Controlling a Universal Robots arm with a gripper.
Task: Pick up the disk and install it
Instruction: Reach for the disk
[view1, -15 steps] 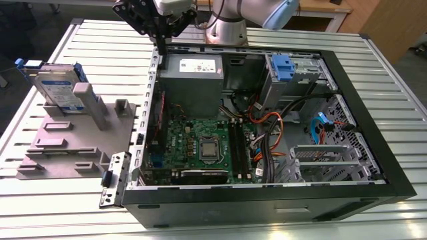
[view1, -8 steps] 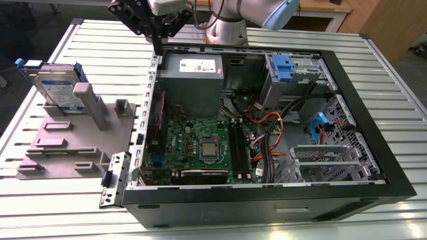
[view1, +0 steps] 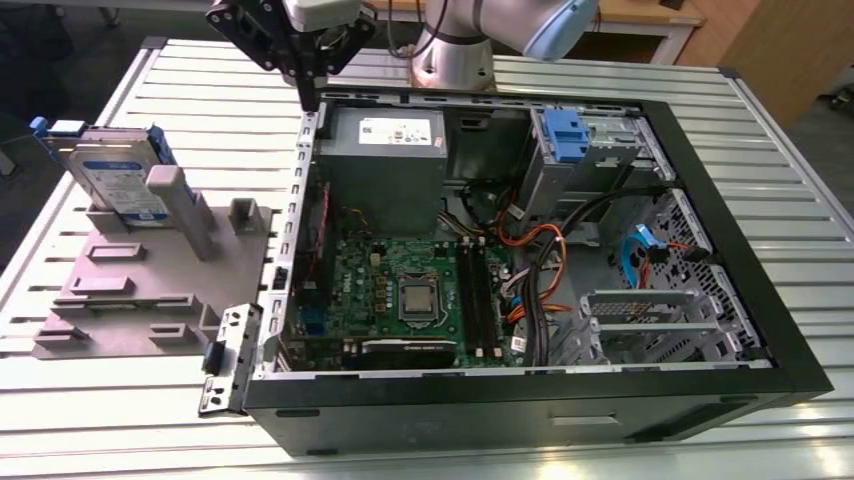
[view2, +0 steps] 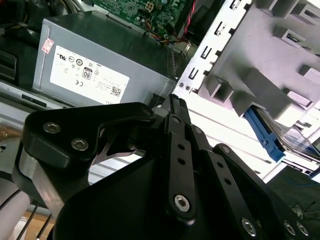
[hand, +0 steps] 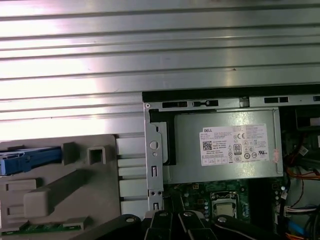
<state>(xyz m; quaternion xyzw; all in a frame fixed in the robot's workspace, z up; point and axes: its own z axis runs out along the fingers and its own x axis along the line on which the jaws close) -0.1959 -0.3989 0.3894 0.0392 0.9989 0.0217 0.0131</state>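
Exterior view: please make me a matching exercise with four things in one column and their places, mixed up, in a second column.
Things:
1. disk
2. grey metal box
3. blue latch
4. gripper

Places:
A. inside the case, far side, toward the exterior view's right
B. standing on edge in the grey holder, outside the case
C. above the case's far corner on the exterior view's left, holding nothing
D. inside the case, far side, with a white sticker on top

Pairs: 1-B, 2-D, 3-A, 4-C
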